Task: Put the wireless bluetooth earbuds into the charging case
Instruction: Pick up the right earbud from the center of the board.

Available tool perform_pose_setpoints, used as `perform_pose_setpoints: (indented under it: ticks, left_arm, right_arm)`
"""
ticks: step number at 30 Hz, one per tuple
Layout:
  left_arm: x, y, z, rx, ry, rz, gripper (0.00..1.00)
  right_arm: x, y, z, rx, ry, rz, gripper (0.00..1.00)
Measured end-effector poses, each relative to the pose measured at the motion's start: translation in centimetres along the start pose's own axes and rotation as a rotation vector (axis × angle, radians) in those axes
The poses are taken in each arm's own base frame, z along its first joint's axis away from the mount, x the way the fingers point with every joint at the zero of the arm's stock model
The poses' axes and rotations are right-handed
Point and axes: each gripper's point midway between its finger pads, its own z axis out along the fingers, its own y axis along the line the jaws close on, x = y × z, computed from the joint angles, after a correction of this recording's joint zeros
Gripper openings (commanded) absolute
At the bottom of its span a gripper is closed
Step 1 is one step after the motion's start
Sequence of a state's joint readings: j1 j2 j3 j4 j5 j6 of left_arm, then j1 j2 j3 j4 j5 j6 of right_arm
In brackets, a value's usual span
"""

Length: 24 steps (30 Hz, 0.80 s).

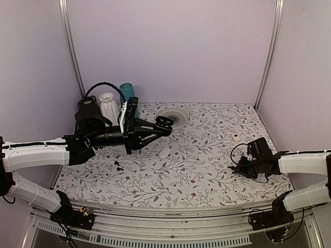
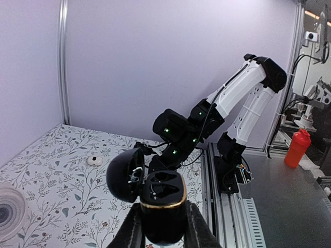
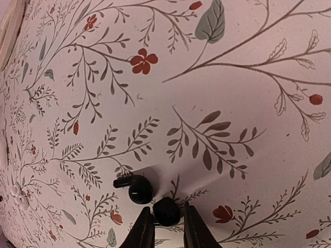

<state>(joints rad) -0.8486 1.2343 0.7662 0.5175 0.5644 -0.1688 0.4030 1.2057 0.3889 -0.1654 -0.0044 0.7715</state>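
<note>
My left gripper (image 1: pixel 161 125) is raised over the middle of the table and shut on an open black charging case (image 2: pixel 163 201) with a gold rim. Its lid (image 2: pixel 123 175) hangs open to the left, and both sockets look empty. My right gripper (image 3: pixel 166 221) is low on the table at the right (image 1: pixel 235 167). Its fingertips (image 3: pixel 145 227) sit close on either side of a glossy black earbud (image 3: pixel 166 211). A second black earbud (image 3: pixel 138 189) lies just left of it, stem pointing left. Two more small black bits (image 1: pixel 118 165) lie on the table at the left.
A pale case (image 1: pixel 164 153) and a small white bud (image 1: pixel 177 168) lie mid-table. A small white round item (image 1: pixel 236 137) lies at the right. A white ribbed disc (image 1: pixel 174 115), a white vase (image 1: pixel 108 106) and a teal cup (image 1: pixel 127 93) stand at the back. Walls enclose three sides.
</note>
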Motion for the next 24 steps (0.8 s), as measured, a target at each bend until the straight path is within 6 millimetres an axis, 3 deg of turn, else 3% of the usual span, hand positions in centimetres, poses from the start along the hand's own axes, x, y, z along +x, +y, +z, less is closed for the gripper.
perform_pose_setpoints:
  ticks: [10, 19, 24]
  left_arm:
    - [0.0, 0.0, 0.0, 0.0, 0.0, 0.0, 0.0]
    - [0.0, 0.0, 0.0, 0.002, 0.0, 0.0, 0.0]
    - [0.0, -0.1, 0.0, 0.004, 0.001, -0.001, 0.0]
  right_arm:
    - [-0.2, 1.2, 0.6, 0.02, 0.011, -0.067, 0.15]
    - [-0.3, 1.7, 1.2, 0.05, 0.027, -0.122, 0.26]
    - [-0.4, 2.0, 1.4, 0.053, 0.03, -0.14, 0.26]
